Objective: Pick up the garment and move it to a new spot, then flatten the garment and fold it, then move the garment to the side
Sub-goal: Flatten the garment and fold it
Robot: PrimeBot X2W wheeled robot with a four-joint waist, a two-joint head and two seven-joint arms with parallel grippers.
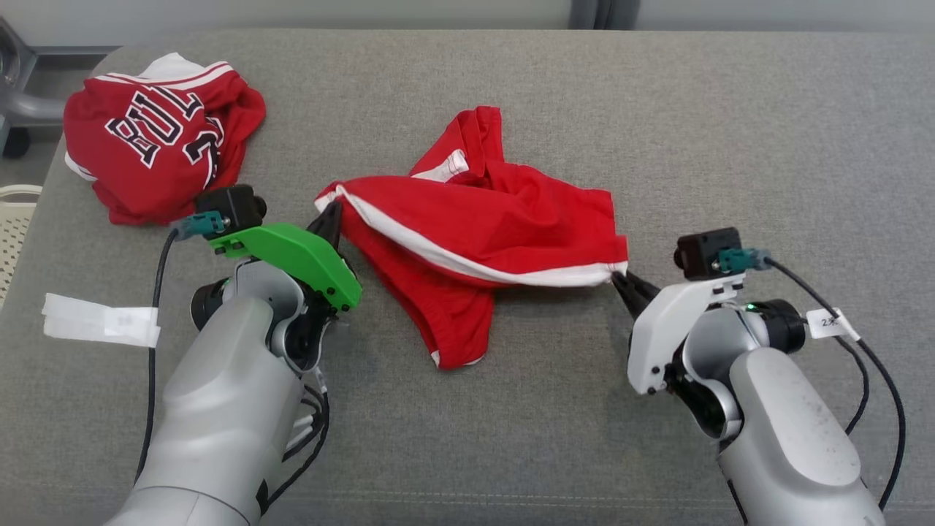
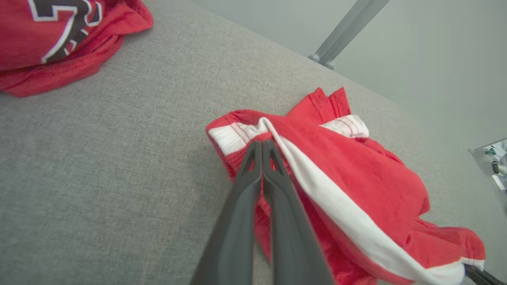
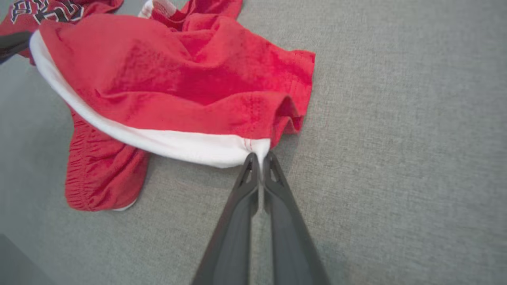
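The garment is a pair of red shorts with a white stripe, lying crumpled in the middle of the grey cushion. My left gripper is shut on its left corner, where the white band meets the fingers. At the other end my right gripper is shut on the white-trimmed corner of the garment. The stripe runs stretched between the two grips. A loose red flap hangs toward me below it.
A red basketball jersey with dark lettering lies bunched at the far left of the cushion. White tape sits near the left edge, by a pale basket. A metal leg stands beyond the cushion.
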